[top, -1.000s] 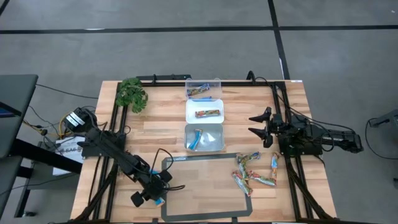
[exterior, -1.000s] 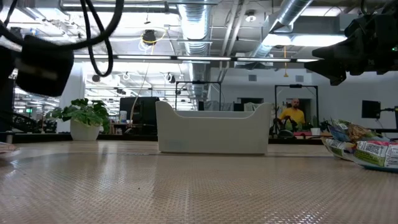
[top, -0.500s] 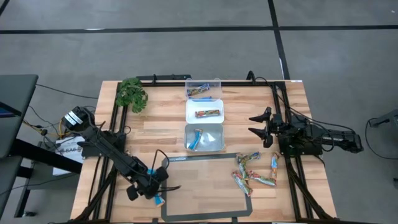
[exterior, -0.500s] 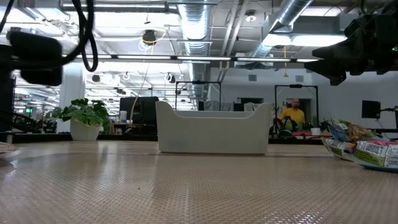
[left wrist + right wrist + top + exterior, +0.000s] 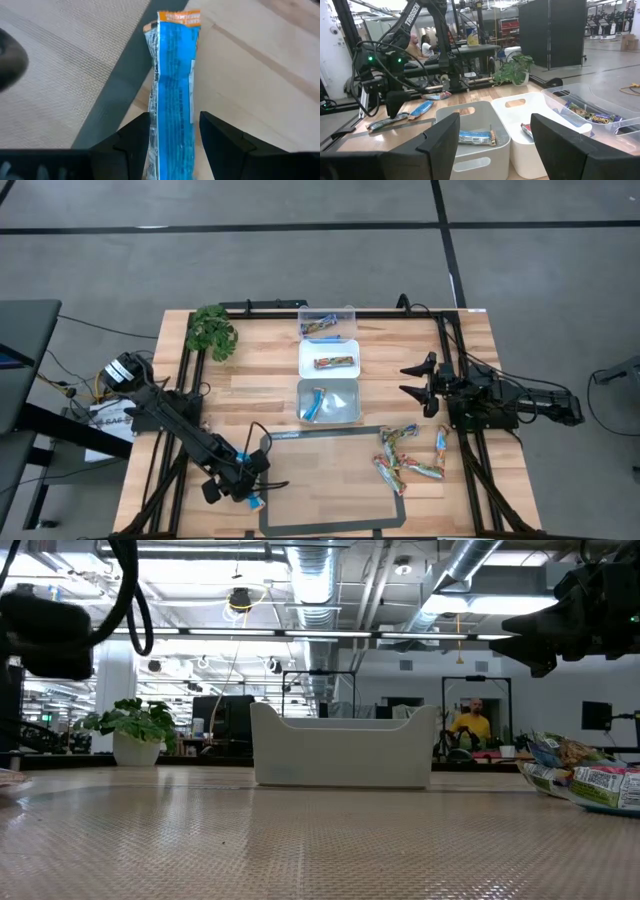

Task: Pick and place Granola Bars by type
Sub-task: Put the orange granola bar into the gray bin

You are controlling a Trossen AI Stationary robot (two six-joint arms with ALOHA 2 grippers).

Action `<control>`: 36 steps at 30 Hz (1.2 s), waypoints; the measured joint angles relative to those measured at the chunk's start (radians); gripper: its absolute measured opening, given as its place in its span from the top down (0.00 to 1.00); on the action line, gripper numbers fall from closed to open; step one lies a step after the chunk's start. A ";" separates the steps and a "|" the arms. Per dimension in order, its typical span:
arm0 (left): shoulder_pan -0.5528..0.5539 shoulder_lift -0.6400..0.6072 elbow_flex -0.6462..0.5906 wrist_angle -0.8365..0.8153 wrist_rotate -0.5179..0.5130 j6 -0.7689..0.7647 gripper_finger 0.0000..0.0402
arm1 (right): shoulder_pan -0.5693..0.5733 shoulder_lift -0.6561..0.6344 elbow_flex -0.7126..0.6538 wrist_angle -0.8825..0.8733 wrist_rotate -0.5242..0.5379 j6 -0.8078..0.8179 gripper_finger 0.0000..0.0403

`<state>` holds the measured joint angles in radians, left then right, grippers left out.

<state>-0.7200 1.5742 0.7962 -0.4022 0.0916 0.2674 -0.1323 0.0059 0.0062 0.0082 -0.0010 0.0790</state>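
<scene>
A bright blue granola bar (image 5: 172, 75) with an orange-edged end lies across the border of the grey mat and the wood, near the table's near-left part (image 5: 256, 502). My left gripper (image 5: 174, 117) (image 5: 248, 494) is part open around it, pointing down. My right gripper (image 5: 406, 380) (image 5: 495, 120) waits open and holds nothing at the table's right side. More bars lie in a pile (image 5: 408, 455) on the mat's right edge. Others lie in three tubs: mixed ones (image 5: 326, 325), a red-brown one (image 5: 335, 362) and a blue one (image 5: 316, 402). My left gripper has the blue bar between its two part-open fingers (image 5: 137, 135), which stand on either side of the wrapper (image 5: 172, 132), away from its orange-edged end (image 5: 179, 17). The fingers come from above, slanting down. The bar's other end is out of the frame. The bar is not lifted off the table.
Three tubs stand in a row at the table's far middle (image 5: 329, 380); the nearest shows in the low view (image 5: 340, 755). A small plant (image 5: 211, 332) stands at the far left corner. The grey mat (image 5: 330, 480) covers the near middle. Black frame rails run along both sides.
My left gripper has shifted a little toward the table's left and far edges. The blue bar has stayed where it was. The right arm has kept still.
</scene>
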 joint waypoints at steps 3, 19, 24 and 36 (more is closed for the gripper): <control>-0.005 0.023 -0.001 0.005 -0.007 0.000 0.58 | 0.000 0.000 0.000 0.000 0.000 0.000 0.41; -0.006 0.031 -0.001 0.010 -0.031 -0.093 0.59 | 0.000 0.000 0.000 0.000 0.000 0.000 0.41; -0.007 0.031 -0.001 0.010 -0.025 -0.095 0.66 | 0.000 0.000 0.000 0.000 0.000 0.000 0.41; -0.007 0.031 -0.001 0.040 0.003 -0.163 0.91 | 0.000 0.000 0.000 0.000 0.000 0.000 0.41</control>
<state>-0.7269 1.6054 0.7956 -0.3619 0.0947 0.1047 -0.1322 0.0059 0.0063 0.0080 -0.0010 0.0788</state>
